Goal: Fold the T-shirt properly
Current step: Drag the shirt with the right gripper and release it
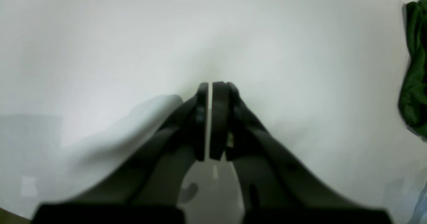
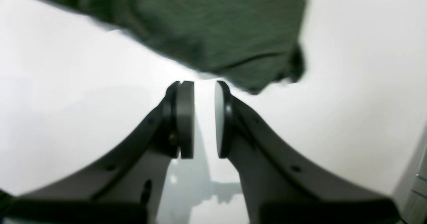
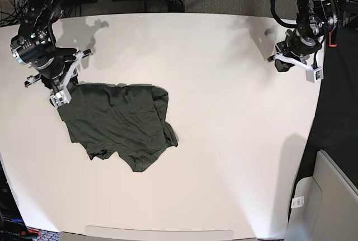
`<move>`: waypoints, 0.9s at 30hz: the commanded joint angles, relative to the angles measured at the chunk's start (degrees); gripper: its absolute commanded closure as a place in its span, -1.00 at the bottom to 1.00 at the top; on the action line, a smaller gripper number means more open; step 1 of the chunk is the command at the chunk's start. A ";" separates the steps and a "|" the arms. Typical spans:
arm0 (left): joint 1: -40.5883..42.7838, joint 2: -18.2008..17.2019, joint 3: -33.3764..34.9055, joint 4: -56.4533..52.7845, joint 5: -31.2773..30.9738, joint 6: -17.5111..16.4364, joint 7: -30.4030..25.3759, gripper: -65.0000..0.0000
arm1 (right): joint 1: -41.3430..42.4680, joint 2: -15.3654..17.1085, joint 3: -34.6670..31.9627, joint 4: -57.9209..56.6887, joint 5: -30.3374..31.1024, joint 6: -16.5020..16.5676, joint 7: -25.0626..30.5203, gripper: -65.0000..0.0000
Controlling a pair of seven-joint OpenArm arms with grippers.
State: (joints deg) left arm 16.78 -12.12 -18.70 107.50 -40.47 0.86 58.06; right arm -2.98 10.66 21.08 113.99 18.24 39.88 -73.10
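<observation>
While both empty grippers hover, left [image 1: 210,94] closed, right [image 2: 199,87] slightly apart, the T-shirt [image 3: 114,123] lies crumpled.

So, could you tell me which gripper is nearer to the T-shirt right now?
The right gripper: it hovers at the T-shirt's upper corner, jaws slightly apart and empty. The left gripper is shut, far across the table.

white table [image 3: 224,112] lies bare right of the t-shirt [image 3: 114,123], its sole obstacle.

1 T-shirt [image 3: 114,124], 1 white table [image 3: 224,140], 2 arms, each with 1 pincer
</observation>
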 commanded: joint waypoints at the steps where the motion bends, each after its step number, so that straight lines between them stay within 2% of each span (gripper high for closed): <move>1: -0.38 -0.67 -0.07 0.85 -0.45 -0.20 -0.70 0.98 | 0.83 0.73 0.06 -0.37 0.62 0.12 0.88 0.73; 5: -0.38 -0.58 0.02 0.94 -0.45 -0.20 -0.70 0.98 | 3.82 0.55 -0.29 -5.64 -0.53 0.12 0.97 0.73; 9: -0.38 -0.58 -0.07 0.94 -0.54 -0.20 -0.70 0.98 | 7.51 -1.38 -0.29 -13.29 -4.39 0.12 1.58 0.73; 12: -0.38 -0.58 -0.33 0.94 -0.54 -0.20 -0.70 0.98 | 9.80 -2.79 -1.26 -18.39 -6.33 0.12 4.92 0.73; 19: -0.03 -0.58 -0.42 1.02 -0.54 -0.20 -0.79 0.98 | 14.19 -3.23 -3.19 -26.13 -12.75 0.12 12.40 0.73; 27: 0.06 -0.58 -0.42 1.11 -0.54 -0.20 -0.88 0.98 | 20.17 -3.23 -3.19 -34.39 -13.01 0.12 16.88 0.73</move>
State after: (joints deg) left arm 16.97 -12.05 -18.76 107.53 -40.64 0.82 58.04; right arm 15.86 6.96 17.87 78.83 4.69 39.90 -57.28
